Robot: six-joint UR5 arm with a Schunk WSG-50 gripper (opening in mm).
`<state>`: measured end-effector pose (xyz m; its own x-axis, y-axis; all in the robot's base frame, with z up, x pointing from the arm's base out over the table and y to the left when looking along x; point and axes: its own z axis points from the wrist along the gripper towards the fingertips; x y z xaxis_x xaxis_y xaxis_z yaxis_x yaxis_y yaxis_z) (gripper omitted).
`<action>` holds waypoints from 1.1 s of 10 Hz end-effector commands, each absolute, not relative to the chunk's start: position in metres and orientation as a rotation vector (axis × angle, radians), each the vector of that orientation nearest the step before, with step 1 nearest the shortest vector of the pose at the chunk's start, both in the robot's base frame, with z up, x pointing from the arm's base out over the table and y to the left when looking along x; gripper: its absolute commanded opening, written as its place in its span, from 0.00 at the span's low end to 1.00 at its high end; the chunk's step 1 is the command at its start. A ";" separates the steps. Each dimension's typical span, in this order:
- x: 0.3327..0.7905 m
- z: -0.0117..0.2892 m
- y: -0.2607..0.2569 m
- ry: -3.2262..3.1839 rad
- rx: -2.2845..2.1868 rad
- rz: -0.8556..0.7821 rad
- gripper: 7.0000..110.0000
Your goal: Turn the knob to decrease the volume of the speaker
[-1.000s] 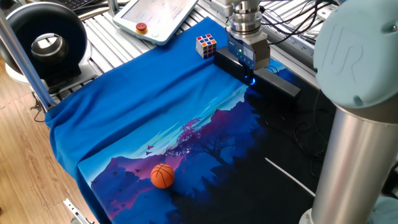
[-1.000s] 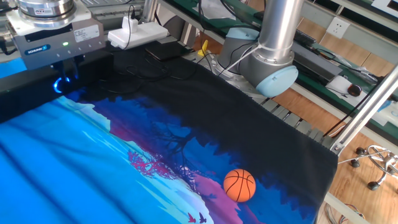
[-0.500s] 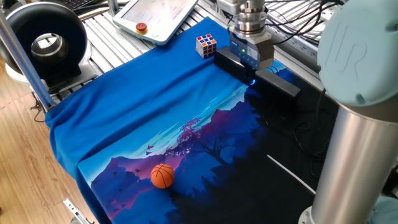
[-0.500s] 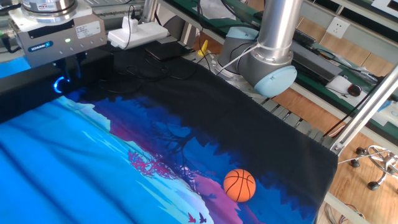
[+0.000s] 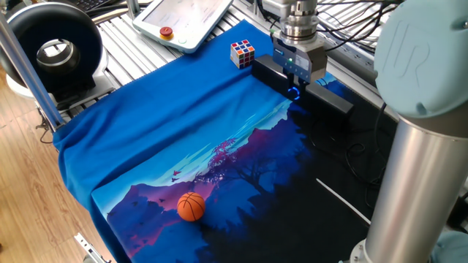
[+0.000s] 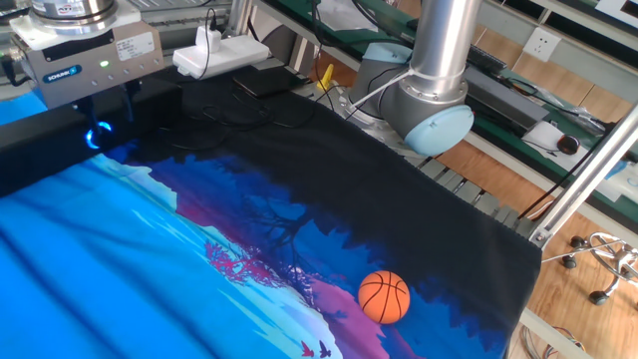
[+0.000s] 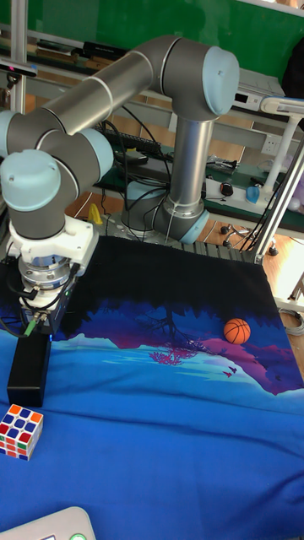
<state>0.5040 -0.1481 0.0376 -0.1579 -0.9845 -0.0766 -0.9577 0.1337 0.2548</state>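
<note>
The speaker (image 5: 330, 99) is a long black bar lying across the far edge of the blue cloth; it also shows as a dark speaker (image 7: 28, 376) in the tall fixed view. The knob (image 5: 295, 93) glows blue on the speaker's front, and only a blue arc of the knob (image 6: 95, 137) shows in the other fixed view. My gripper (image 5: 295, 86) points down at it, tilted a little, one finger on each side, shut on the knob. The gripper (image 6: 104, 118) hides only part of the dial.
A puzzle cube (image 5: 243, 52) stands just left of the speaker. An orange ball (image 5: 191, 206) lies near the cloth's front edge. A black ring-shaped device (image 5: 51, 47) and a white pendant (image 5: 186, 18) sit beyond the cloth. Cables (image 6: 249, 105) run behind the speaker.
The gripper has tilted sideways about the knob, its body swinging round a little. The speaker, cube and ball have stayed put.
</note>
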 end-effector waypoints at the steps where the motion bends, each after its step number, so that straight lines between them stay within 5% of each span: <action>1: 0.504 0.039 -0.145 -2.291 1.978 -0.401 0.36; 11: 0.504 0.035 -0.146 -2.288 1.962 -0.381 0.36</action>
<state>0.5019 -0.1484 0.0357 -0.1563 -0.9850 -0.0728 -0.9565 0.1325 0.2601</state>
